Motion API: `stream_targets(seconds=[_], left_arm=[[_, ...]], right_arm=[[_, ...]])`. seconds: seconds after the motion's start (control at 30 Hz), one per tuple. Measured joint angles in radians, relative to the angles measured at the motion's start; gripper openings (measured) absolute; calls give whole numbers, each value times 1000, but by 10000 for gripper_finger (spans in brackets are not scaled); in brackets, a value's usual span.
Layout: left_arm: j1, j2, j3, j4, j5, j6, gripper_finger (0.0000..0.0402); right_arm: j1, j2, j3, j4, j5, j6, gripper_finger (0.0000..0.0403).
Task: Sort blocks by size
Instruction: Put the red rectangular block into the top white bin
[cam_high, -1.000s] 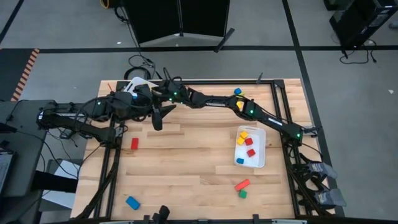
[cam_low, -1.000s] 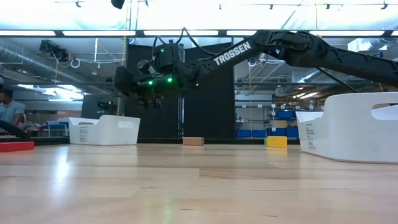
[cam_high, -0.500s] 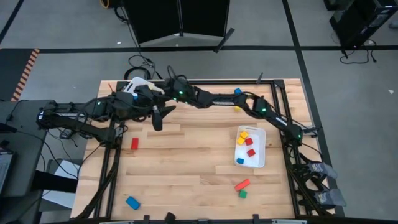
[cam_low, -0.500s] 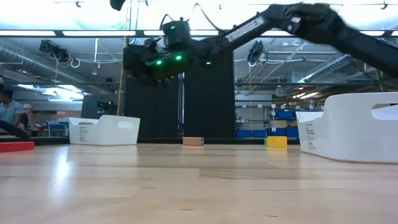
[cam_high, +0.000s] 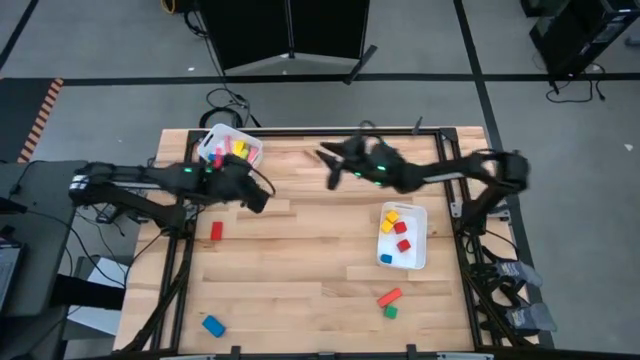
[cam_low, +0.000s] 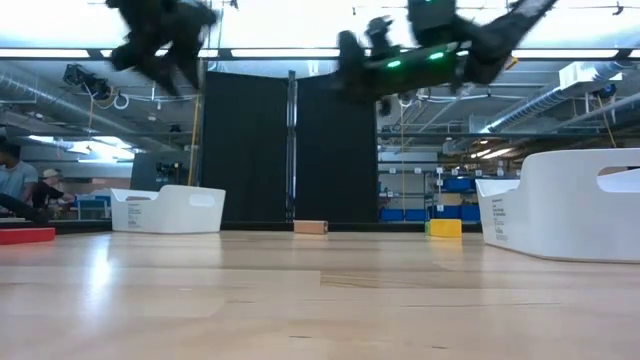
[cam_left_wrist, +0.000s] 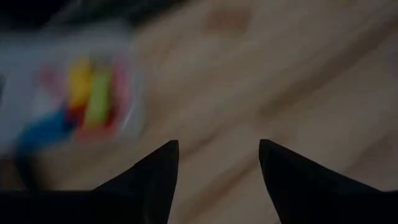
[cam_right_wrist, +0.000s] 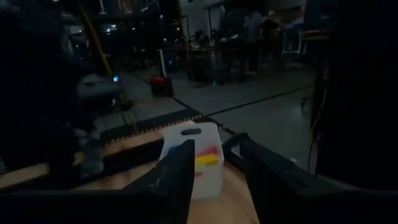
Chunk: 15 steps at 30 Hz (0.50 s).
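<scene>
You have two white bins on the bench: the far-left bin at about 11 o'clock holds pink, yellow and blue blocks, and the right bin at about 3 o'clock holds yellow, red and blue cubes. Loose ones lie apart: a red block at 9 o'clock, a blue block at 7 o'clock, and a red bar touching a green cube at 5 o'clock. In the low view a plain wood block and a yellow block sit at the far edge.

A blue block and a yellow block lie under your right arm. Your left gripper hangs just beside the far-left bin; its fingers stand apart with only bare bench between them, holding nothing. Your right gripper is raised near 12 o'clock, between the bins; its fingers show a narrow gap and grip nothing.

Both arms are motion-blurred, and the left wrist view is smeared, so the bin's contents there are only colour patches. People sit in the room beyond.
</scene>
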<state>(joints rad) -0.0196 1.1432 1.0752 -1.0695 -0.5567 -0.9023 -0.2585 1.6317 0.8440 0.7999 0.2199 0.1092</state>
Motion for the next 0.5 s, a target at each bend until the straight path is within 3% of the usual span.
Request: stream_targets(seconds=[0.17, 0.33, 0.5], left_arm=[[-1, 182, 0, -270, 146, -218, 229], [-21, 332, 0, -275, 254, -253, 229], [-37, 443, 0, -299, 265, -284, 229]], right_arm=[[42, -250, -194, 5, 0, -6, 155], [88, -431, -321, -1, 0, -8, 156], [143, -526, -394, -4, 0, -9, 156]])
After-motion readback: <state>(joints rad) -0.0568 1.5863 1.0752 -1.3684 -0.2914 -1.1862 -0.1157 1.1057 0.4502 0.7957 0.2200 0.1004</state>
